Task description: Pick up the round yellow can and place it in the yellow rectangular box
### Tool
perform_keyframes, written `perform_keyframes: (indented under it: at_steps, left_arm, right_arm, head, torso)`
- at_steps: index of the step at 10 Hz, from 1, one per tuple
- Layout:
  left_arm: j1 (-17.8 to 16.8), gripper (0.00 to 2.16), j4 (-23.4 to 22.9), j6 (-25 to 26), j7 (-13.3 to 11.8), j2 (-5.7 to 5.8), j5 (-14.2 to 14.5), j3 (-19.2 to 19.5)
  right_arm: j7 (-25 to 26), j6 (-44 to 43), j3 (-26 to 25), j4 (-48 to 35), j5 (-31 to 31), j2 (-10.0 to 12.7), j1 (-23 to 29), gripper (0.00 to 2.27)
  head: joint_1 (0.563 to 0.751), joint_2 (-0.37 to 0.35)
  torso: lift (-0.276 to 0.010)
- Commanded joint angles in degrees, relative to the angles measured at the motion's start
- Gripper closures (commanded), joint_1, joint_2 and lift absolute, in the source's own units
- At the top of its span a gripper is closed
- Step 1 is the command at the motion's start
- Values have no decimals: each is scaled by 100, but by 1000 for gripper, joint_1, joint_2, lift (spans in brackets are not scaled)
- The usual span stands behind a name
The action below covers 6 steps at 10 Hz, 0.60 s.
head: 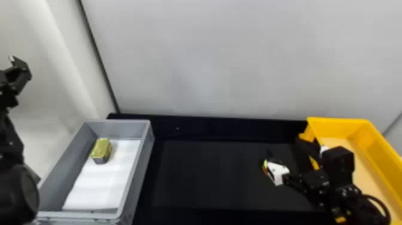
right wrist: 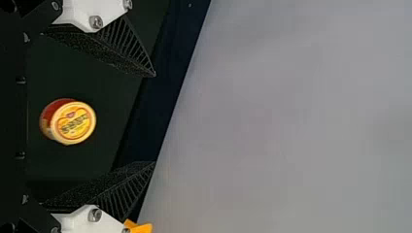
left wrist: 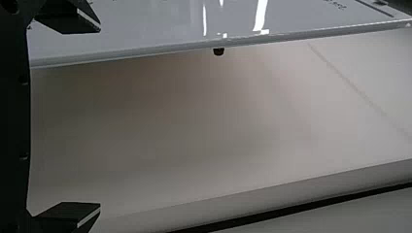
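In the head view my right gripper is over the right part of the black table, beside the yellow rectangular box. The round yellow can peeks out there, mostly hidden behind the white finger mount. From the right wrist, my right gripper is open, and the can with its red side lies on the table, well below its fingers. My left gripper is parked at the head view's left edge; in the left wrist view the left gripper is open and holds nothing.
A grey box with a white sheet inside stands at the left, holding a gold rectangular can. The black table spans the middle, backed by a pale wall.
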<state>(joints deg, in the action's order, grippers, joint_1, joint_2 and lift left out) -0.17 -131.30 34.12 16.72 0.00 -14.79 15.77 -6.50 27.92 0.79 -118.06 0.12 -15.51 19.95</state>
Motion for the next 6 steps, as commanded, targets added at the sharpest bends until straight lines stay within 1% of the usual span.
perform_keyframes:
  at_steps: [1,3,5,6]
  left_arm:
    - [8,1,-18,0,-2,-15,-7,15]
    - [25,1,-27,0,-2,-15,-7,24]
    - [34,1,-45,0,-2,-15,-7,41]
    - [25,1,-45,0,-2,-15,-7,33]
  right_arm:
    - [52,136,-184,90,75,-22,221,163]
    - [25,153,-325,240,67,-13,424,163]
    - [96,39,-334,521,-48,5,406,163]
    - [263,-40,-237,635,-223,31,318,165]
  head:
    - [694,14]
    - [694,14]
    - [694,14]
    - [694,14]
  torso:
    - [-61]
    - [-61]
    - [-61]
    - [-61]
